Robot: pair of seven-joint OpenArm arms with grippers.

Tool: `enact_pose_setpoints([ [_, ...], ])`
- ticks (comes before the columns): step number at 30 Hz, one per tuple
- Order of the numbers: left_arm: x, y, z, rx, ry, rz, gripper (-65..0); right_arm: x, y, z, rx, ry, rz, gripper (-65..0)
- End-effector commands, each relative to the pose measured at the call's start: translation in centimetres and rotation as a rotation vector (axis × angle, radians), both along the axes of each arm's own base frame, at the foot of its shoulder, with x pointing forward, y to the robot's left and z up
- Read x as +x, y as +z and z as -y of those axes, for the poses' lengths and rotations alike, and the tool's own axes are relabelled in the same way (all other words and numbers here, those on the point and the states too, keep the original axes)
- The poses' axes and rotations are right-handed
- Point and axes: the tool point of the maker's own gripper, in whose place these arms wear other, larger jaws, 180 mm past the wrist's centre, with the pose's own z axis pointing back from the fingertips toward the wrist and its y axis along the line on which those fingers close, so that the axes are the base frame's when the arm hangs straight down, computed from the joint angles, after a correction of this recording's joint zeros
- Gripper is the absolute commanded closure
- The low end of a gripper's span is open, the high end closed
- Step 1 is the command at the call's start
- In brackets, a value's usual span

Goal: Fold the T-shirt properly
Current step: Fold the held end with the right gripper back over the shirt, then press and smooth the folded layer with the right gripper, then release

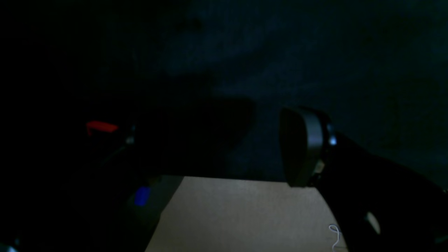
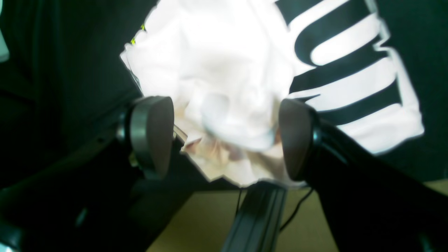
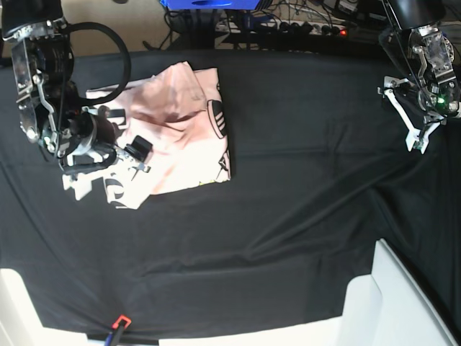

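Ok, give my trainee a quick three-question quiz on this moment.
1. True or false: the right gripper is shut on the T-shirt.
2. The shirt lies: A) flat and spread out, B) bunched up, C) off the table.
3. Over what does the left gripper sit?

Key:
1. False: its jaws stand open, with shirt fabric between them.
2. B.
3. Bare black cloth, far from the shirt.

T-shirt point(image 2: 227, 80) lettering cut off, overexposed
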Motion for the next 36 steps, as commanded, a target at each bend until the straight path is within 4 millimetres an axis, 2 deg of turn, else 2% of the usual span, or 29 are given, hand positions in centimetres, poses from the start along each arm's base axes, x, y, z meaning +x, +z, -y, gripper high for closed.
enact_pose_setpoints([
  [1,0.8,1.1,-0.9,0.028,-0.006,0.027,-45.9,0.4,-0.1,0.9,-0.03,-0.015,0.013,-43.7],
  [5,0.9,1.1,-0.9,0.029,-0.007,0.028,-45.9,0.2,-1.0,1.3,-0.046,-0.032,0.005,-43.5],
  [13,0.9,1.4,-1.6,0.043,-0.009,0.027,-45.9,0.3,-0.8,1.0,-0.037,-0.033,0.008,-43.4],
  [21,0.9,1.4,-1.6,0.043,-0.009,0.027,-45.9,0.5,-0.7,-1.3,0.018,-0.003,0.023,-42.8],
  [23,0.9,1.7,-2.0,0.053,-0.011,0.026,-45.9,0.5,-0.6,-1.5,0.021,0.0,0.025,-36.6],
  [31,0.9,1.7,-2.1,0.056,-0.011,0.025,-45.9,0.6,-0.6,-1.6,0.025,0.002,0.027,-0.3],
  [36,0.9,1.7,-2.1,0.056,-0.011,0.025,-45.9,0.9,-0.3,-1.8,0.033,0.007,0.035,-0.1],
])
